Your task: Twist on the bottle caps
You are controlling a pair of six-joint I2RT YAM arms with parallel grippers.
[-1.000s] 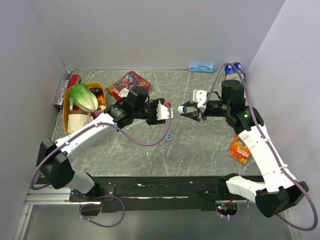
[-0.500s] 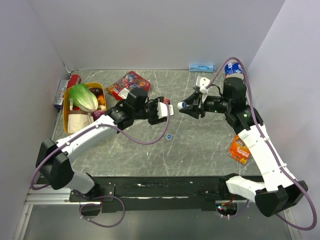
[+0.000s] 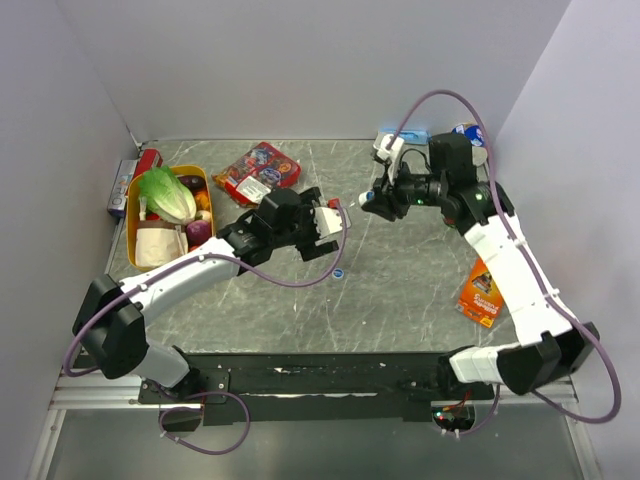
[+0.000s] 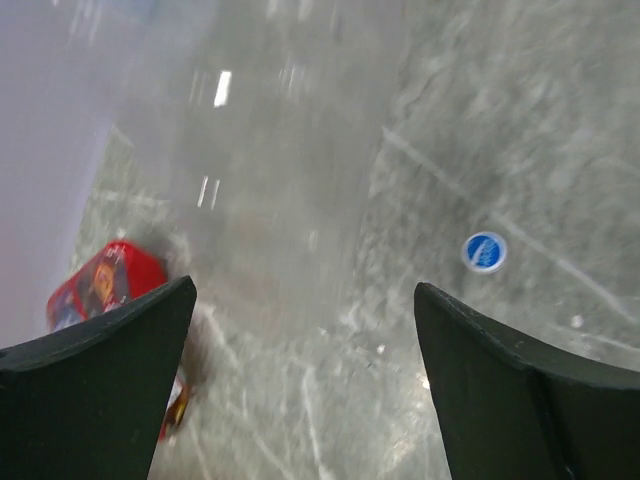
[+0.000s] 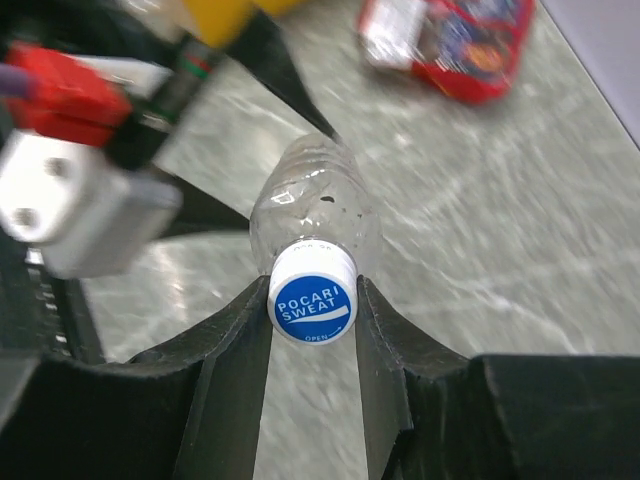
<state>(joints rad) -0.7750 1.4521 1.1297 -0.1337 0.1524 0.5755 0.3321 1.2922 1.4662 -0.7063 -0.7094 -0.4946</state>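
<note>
My right gripper [image 5: 312,300] is shut on a blue bottle cap [image 5: 313,308] that sits on the neck of a clear bottle [image 5: 315,205]. The bottle points away from the gripper, towards the left arm. In the top view the right gripper [image 3: 372,203] holds the bottle [image 3: 354,204] above the middle of the table. My left gripper [image 3: 336,216] is just left of it. The left gripper [image 4: 303,290] is open with nothing gripped between its fingers. A second blue bottle cap [image 3: 338,272] [image 4: 484,251] lies loose on the table.
A yellow tray [image 3: 132,215] with lettuce and other food stands at the left, with a red can [image 3: 147,160] behind it. A red snack packet [image 3: 258,168] lies at the back. An orange packet [image 3: 480,295] lies at the right, and a blue-and-white tin [image 3: 468,130] is in the back right corner.
My left gripper has opened and let go of the bottle, and has sunk slightly. The right arm has swung towards the back, carrying the bottle by its cap.
</note>
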